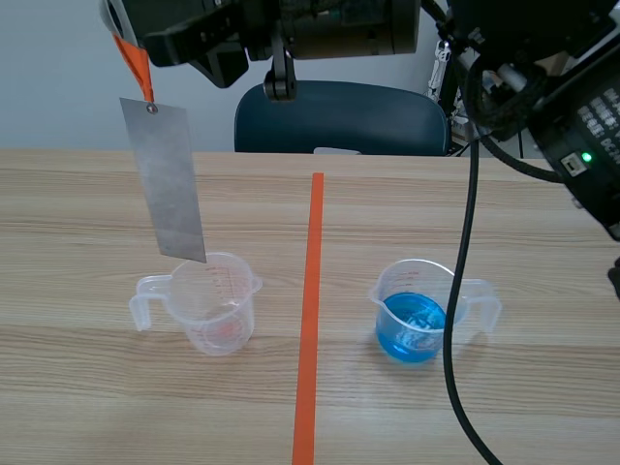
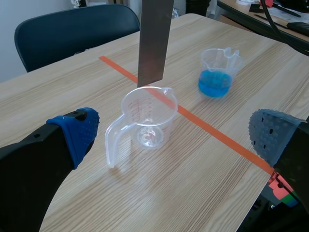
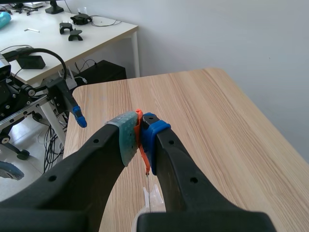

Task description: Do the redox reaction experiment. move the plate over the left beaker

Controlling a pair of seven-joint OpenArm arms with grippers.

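Plate [image 1: 167,184], one, over left beaker [image 1: 215,305] of two; right fingers [image 3: 126,140] pinch its tab [image 1: 136,60]; left fingers [image 2: 77,133] wide.

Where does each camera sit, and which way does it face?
Scene view: between the arms, facing the chair across the table; right arm crosses the top, plate hanging over the empty beaker.
Left wrist view: behind open left fingers, facing the empty beaker, plate, blue beaker.
Right wrist view: behind right fingers shut on the orange tab, facing along the table.
Shared: scene and left wrist views show both beakers.
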